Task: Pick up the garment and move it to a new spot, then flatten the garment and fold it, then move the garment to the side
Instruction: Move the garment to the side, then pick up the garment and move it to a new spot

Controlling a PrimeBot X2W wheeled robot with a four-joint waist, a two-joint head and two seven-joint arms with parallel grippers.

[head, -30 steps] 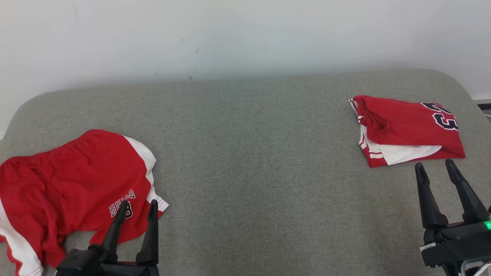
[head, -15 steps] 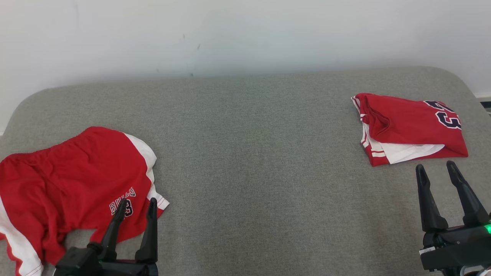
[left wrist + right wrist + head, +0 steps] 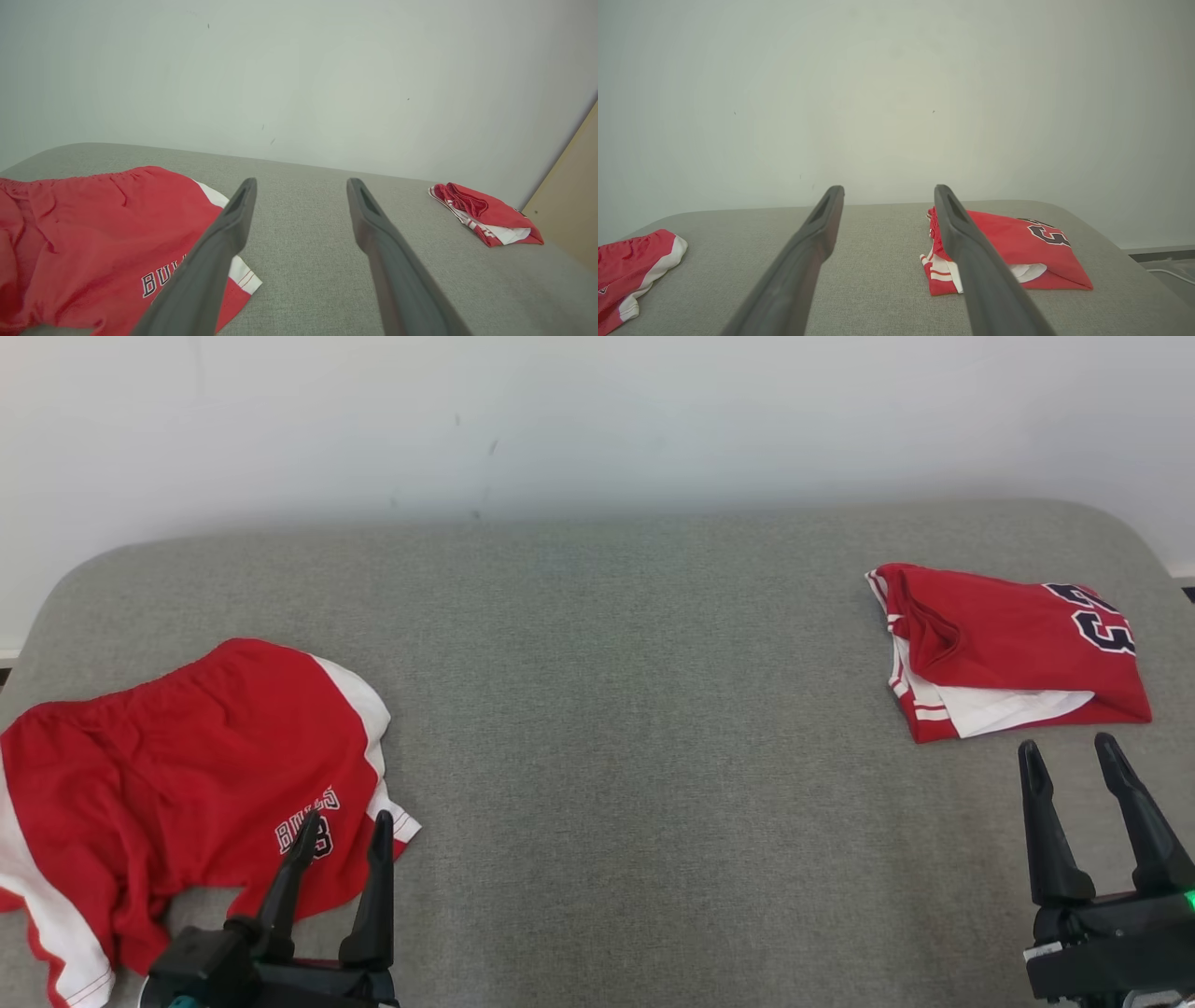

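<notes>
Red shorts (image 3: pixel 187 775) lying unfolded at left of grey cushion (image 3: pixel 635 709). L gripper (image 3: pixel 344 819) hanging by their near hem, fingers spread, gripping nothing. R gripper (image 3: pixel 1067 744) also spread and empty, just short of folded jersey (image 3: pixel 1013 644). Vs 1 s ago: whole view sliding right, so head cam panning, cloth not moving. Pickup prob. next.

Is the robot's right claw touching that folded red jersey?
Apart. The head view shows a strip of grey cushion between the fingertips of the right gripper and the near edge of the folded jersey.
</notes>
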